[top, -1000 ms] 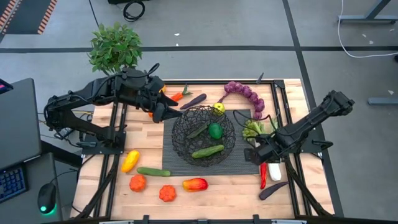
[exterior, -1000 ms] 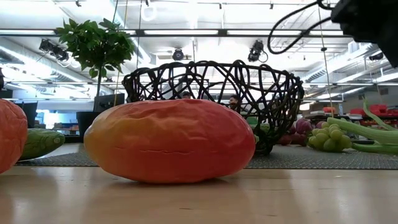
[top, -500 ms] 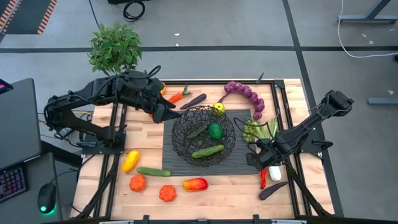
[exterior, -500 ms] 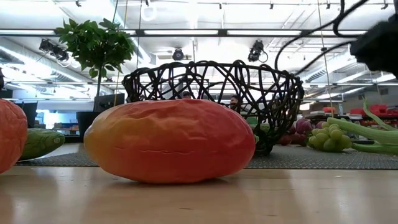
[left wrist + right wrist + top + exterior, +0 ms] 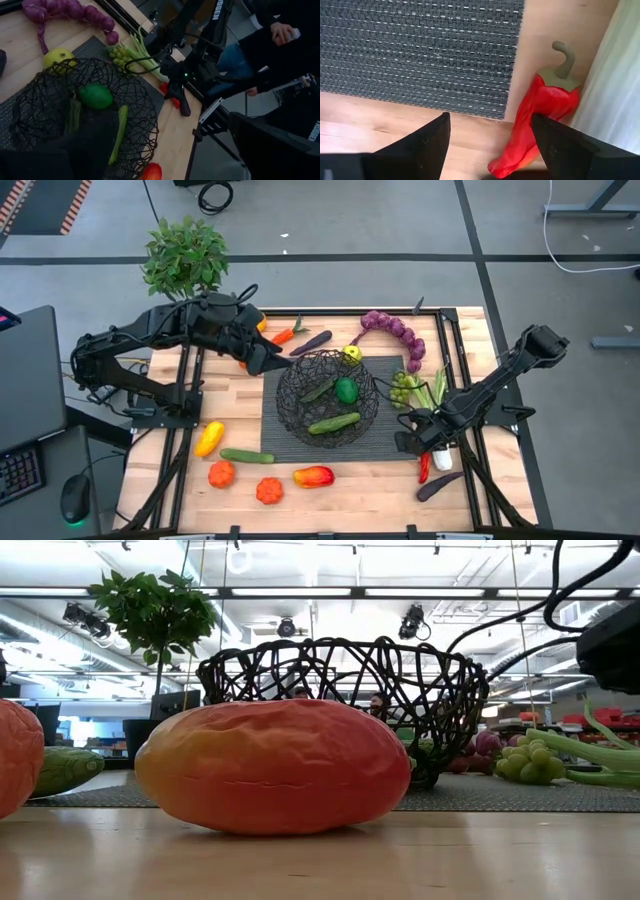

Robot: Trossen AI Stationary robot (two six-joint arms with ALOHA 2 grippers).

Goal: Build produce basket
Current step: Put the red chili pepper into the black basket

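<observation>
The black wire basket stands on a dark mat in the middle of the table. In it lie a green round fruit and two cucumbers. My right gripper hangs open, pointing down, just above the mat's near right corner. A red chili lies flat on the wood between its fingers, close to one fingertip, and a gap shows. My left gripper hovers open and empty over the basket's far left rim.
Leek, green grapes and an aubergine lie around the right gripper. A string of purple onions and a yellow fruit lie at the far side. Pepper, cucumber, tomatoes and a red-yellow fruit lie near left. A person stands beyond the right edge.
My right gripper has sunk toward the table and moved a little toward the near edge, coming down over the red chili, still open. The produce and the basket have not moved.
</observation>
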